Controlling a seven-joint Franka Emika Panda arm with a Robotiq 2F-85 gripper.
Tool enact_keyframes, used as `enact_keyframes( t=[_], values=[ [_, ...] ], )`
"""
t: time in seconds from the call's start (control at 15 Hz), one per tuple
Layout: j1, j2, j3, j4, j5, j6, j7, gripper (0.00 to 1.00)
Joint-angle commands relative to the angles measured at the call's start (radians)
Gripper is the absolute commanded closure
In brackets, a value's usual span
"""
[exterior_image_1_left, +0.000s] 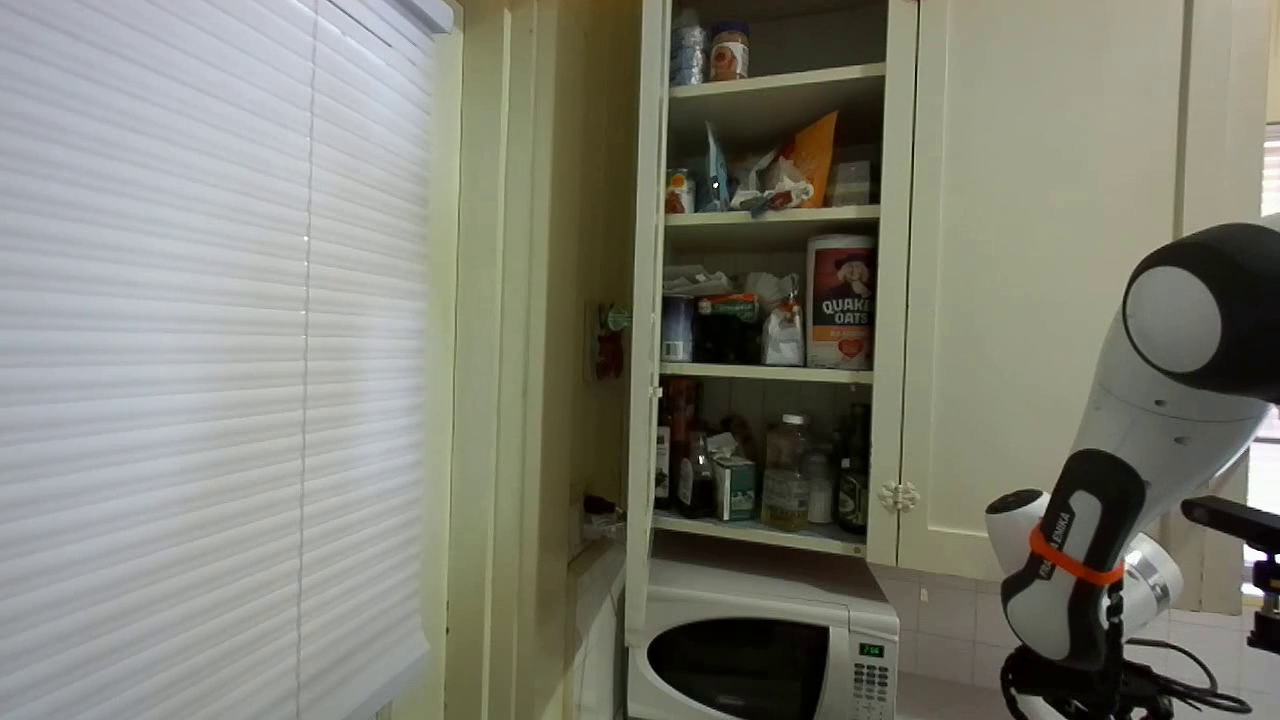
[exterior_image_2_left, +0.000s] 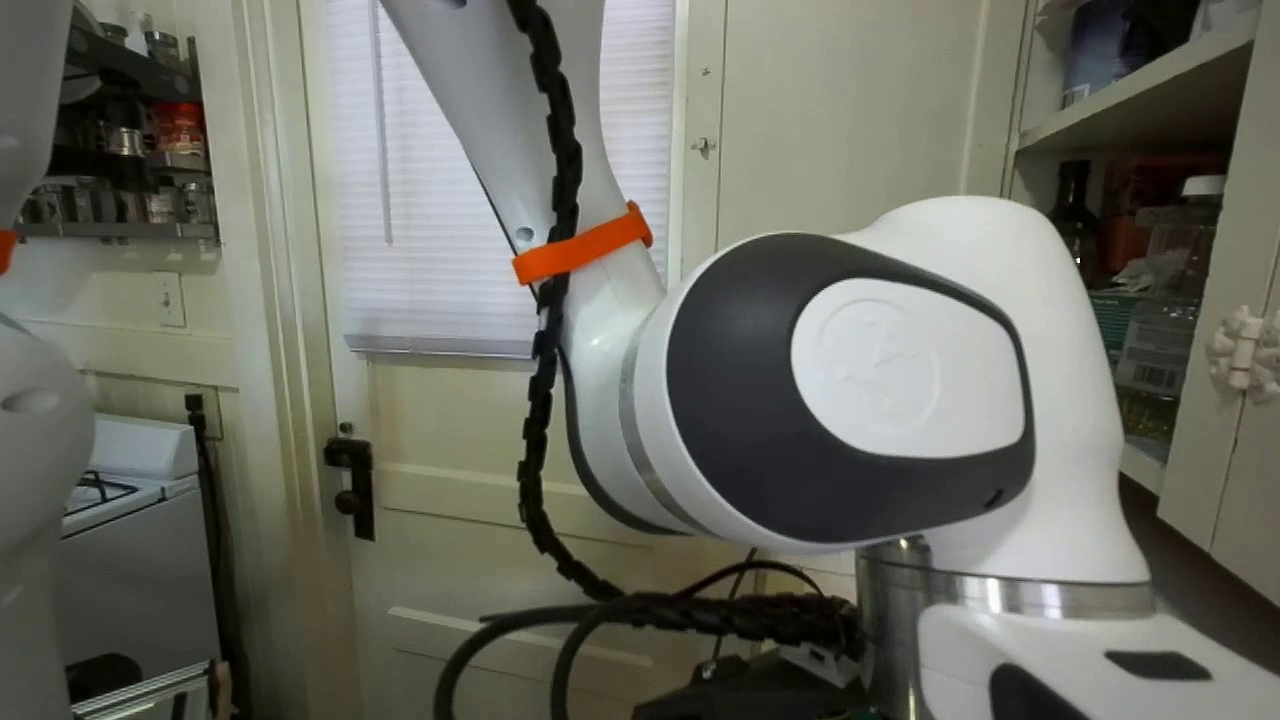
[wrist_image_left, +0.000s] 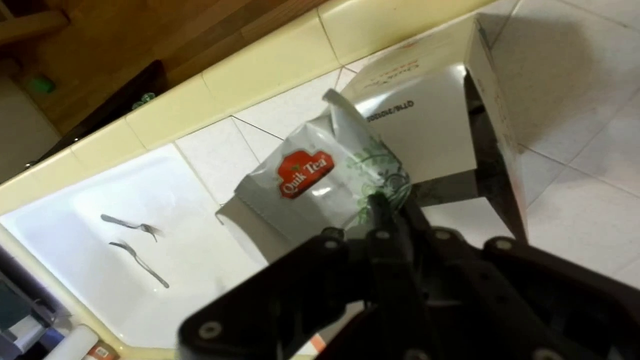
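The gripper is clenched on 1 edge of a silver Quik Tea packet. In the wrist view the packet partly covers an open white carton; whether the 2 touch cannot be told. The carton rests on the tiled tabletop, near a white sink with 2 pieces of cutlery inside. In an exterior view, a microwave sits beneath an open cupboard with 4 stocked shelves.

The blinds glowed brightly, while the cupboard was dim. Glare flecked the packet, and a soft shadow darkened the worktop.
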Motion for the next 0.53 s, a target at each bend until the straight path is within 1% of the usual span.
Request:
enact_keyframes(
  t=[0.0,0.13,0.33,0.4,0.47],
  values=[
    [-0.058,0.055,0.061,-0.004,0.09,0.122,0.049,0.98],
    [-0.081,0.1,0.089,0.003,0.126,0.189,0.085,0.98],
    [-0.105,0.203,0.117,0.015,0.155,0.287,0.18,0.98],
    [-0.131,0.224,0.146,0.02,0.178,0.309,0.19,0.98],
    [-0.13,0.264,0.148,0.023,0.197,0.342,0.215,0.98]
  ],
)
